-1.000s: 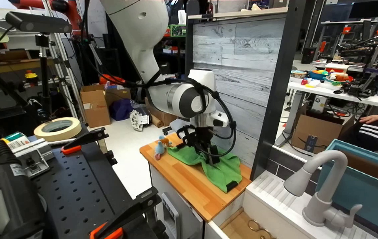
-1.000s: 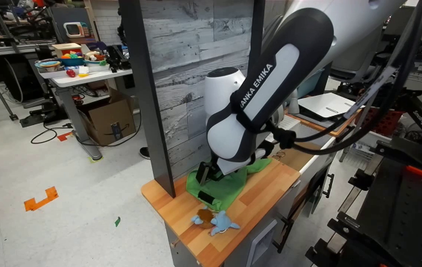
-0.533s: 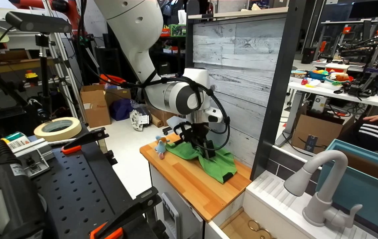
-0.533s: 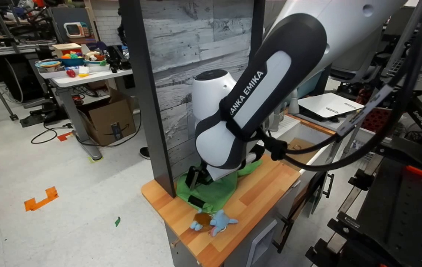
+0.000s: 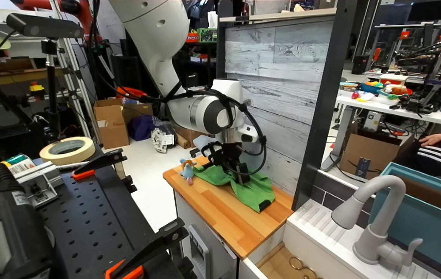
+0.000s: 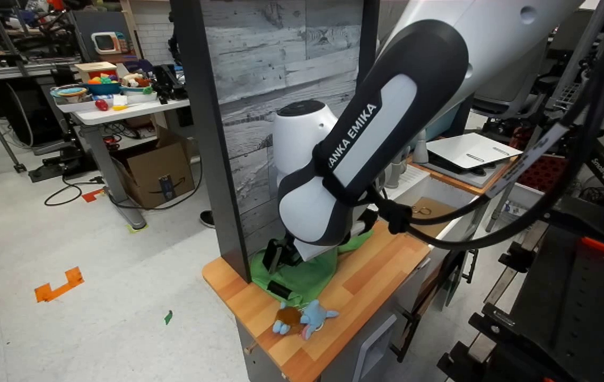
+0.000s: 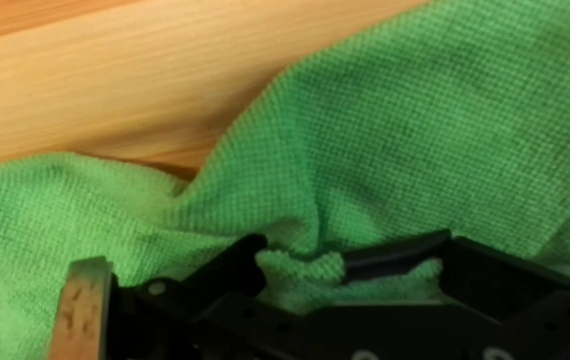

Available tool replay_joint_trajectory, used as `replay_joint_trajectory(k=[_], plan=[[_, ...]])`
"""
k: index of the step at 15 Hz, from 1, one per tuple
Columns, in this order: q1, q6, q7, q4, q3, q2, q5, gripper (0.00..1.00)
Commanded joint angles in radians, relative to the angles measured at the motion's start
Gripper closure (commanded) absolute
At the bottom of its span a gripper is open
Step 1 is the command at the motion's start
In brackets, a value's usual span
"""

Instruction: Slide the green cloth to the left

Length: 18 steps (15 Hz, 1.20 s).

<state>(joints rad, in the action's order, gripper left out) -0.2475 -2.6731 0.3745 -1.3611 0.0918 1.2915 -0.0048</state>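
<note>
The bright green cloth [image 5: 257, 193] lies wrinkled on the orange-brown wooden tabletop [image 5: 220, 211]. It also shows in an exterior view [image 6: 309, 277] and fills much of the wrist view [image 7: 415, 130]. It is gathered at its middle, with a lobe on either side and black patches at its ends. My gripper [image 5: 239, 180], also in an exterior view [image 6: 279, 261], is low over the middle. In the wrist view the gripper [image 7: 355, 242] is wide open, with a small fold of cloth between its fingers. The fingertips' lower ends are hidden.
A blue plush toy [image 6: 316, 317] and a brown one [image 6: 288, 318] lie beside the cloth's end near the table edge. A grey wood-look panel [image 5: 278, 58] rises behind the cloth. A sink faucet [image 5: 379, 209] and an open drawer [image 5: 282, 263] are beyond the opposite end.
The gripper and cloth have moved together toward the toys' end, left in both exterior views, mostly in the first half second. The toys have shifted slightly.
</note>
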Motion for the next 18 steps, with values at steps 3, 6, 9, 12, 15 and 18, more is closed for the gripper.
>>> replay_joint_trajectory(k=[3, 6, 9, 12, 15, 18], plan=[[-0.017, -0.141, -0.001, -0.228, -0.009, -0.131, -0.003, 0.0], [-0.055, -0.292, -0.006, -0.375, 0.006, -0.217, 0.013, 0.0], [-0.091, -0.427, -0.012, -0.525, 0.01, -0.31, 0.032, 0.0], [-0.101, -0.532, -0.04, -0.66, -0.009, -0.396, 0.06, 0.0], [-0.103, -0.519, -0.062, -0.619, -0.012, -0.361, 0.089, 0.0], [-0.102, -0.528, -0.073, -0.68, -0.016, -0.407, 0.094, 0.0]])
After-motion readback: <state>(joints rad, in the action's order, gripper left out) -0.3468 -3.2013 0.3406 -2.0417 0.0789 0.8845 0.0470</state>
